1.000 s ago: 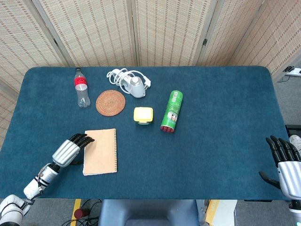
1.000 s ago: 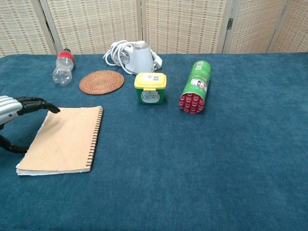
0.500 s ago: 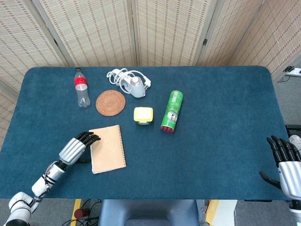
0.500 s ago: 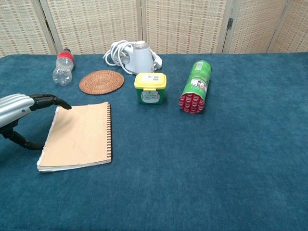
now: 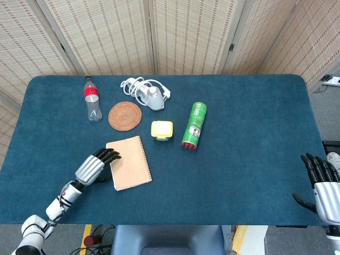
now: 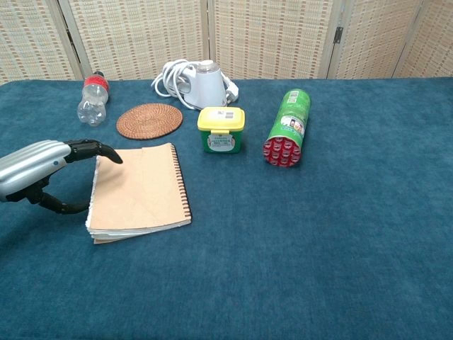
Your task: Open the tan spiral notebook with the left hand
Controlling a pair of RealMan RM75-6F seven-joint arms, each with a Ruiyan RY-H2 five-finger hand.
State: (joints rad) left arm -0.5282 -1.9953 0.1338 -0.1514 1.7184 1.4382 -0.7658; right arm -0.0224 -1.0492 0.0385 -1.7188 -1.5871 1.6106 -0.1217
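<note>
The tan spiral notebook point(image 5: 131, 162) point(image 6: 140, 193) lies closed on the blue table, its spiral along the right edge and slightly skewed. My left hand point(image 5: 94, 167) point(image 6: 39, 164) is at the notebook's left edge. Its fingertips point(image 6: 106, 151) rest on the cover's top left corner, and the thumb sits against the left edge lower down. The cover is flat. At the table's near right corner my right hand point(image 5: 321, 183) hangs with fingers apart, holding nothing; the chest view does not show it.
Behind the notebook are a woven round coaster point(image 5: 125, 115) point(image 6: 149, 120), a plastic bottle point(image 5: 92, 99), a white device with a coiled cord point(image 5: 150, 94), a yellow-lidded tub point(image 5: 161, 129) point(image 6: 221, 129) and a green can lying on its side point(image 5: 194, 125) point(image 6: 289, 127).
My left hand has moved right and slightly away from me, sliding the closed notebook toward the tub and turning it a little. The right hand has stayed put.
</note>
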